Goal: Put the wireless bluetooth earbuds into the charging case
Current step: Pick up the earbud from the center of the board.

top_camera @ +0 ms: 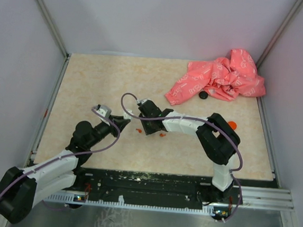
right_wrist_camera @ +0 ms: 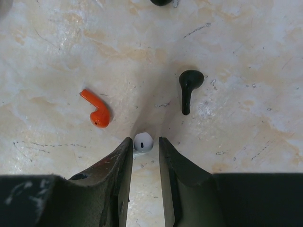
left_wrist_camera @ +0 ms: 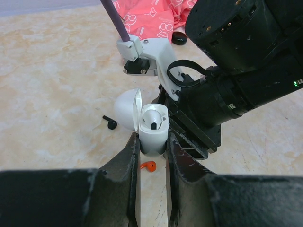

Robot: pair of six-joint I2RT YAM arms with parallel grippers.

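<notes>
The step in hand is the pick of one bud, with the case already presented for loading. The right gripper (right_wrist_camera: 145, 140) has its fingers drawn in to a narrow gap and is closing on a white earbud (right_wrist_camera: 143, 142) between its very tips, low over the table (right_wrist_camera: 246, 156); the bud is not yet clear of the surface. The left gripper (left_wrist_camera: 151, 138) is clenched on the white charging case (left_wrist_camera: 152, 142), gripping its lower body on both sides so it stands upright; its lid (left_wrist_camera: 126, 111) is swung open toward 10 o'clock.

At least three other buds lie loose on the table; from the white one between the fingertips, an orange earbud (right_wrist_camera: 96, 111) sits at about 10 o'clock and a black earbud (right_wrist_camera: 188, 87) at about 1 o'clock, both apart from the fingers. In the left wrist view a black bud lies at 9 o'clock of the case and an orange one at 6 o'clock. One dark socket shows in the case mouth; whether any bud is already seated is unclear.

The next move likely calls for closing the fingers on the white earbud, then carrying it over to the case mouth, stem down and lined up with a socket; the bud is tiny and not yet held, only between the tips, so it may twist or slip.
</notes>
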